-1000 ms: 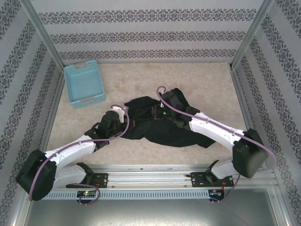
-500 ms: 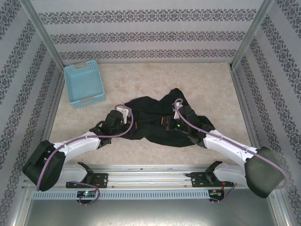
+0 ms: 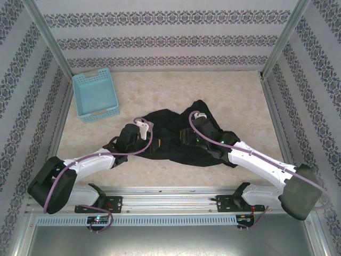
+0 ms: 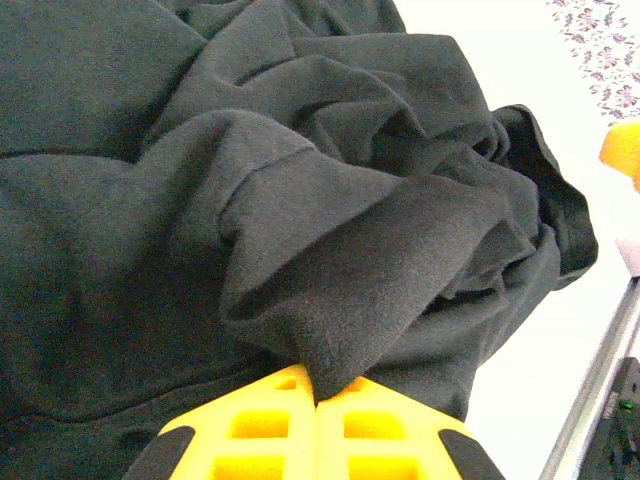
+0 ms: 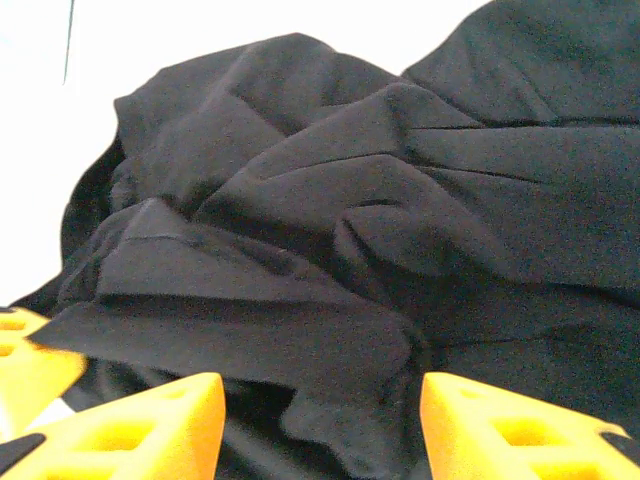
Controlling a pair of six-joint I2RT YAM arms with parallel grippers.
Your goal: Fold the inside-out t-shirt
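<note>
Base: the surface (image 3: 229,93) is pale, marbled beige and closed in by patterned walls (image 3: 160,37). Both arms reach over it from the near edge.

Shirt position: the black t-shirt (image 3: 162,120) lies bunched near the middle of the surface, a little toward the near edge. It sits under and between the two wrists. It is well apart from the basket, lying to the basket's right and nearer the arms.

Shirt look: it is a crumpled heap, wider than it is deep, with one lobe standing out at its far right. The cloth is soft and matte, thrown into deep overlapping folds (image 4: 300,200). A stitched edge runs along one fold in the right wrist view (image 5: 250,270). Which part is sleeve, collar or body cannot be told.

Container: the light blue plastic basket (image 3: 80,101) stands upright near the far left corner, set slightly askew to the walls. Its sides are slotted, and its own blue floor shows from wall to wall.

Left grip: the left fingers (image 4: 300,410) are yellow and pressed together. Their tips are clamped on a fold at the left side of the heap. The fold rises from the tips and drapes away to the right.

Right grip: the right fingers (image 5: 510,430) are yellow and stand apart, well above the middle of the heap. A rumpled fold of the t-shirt shows in the gap between them. Whether either pad touches the cloth cannot be told.
</note>
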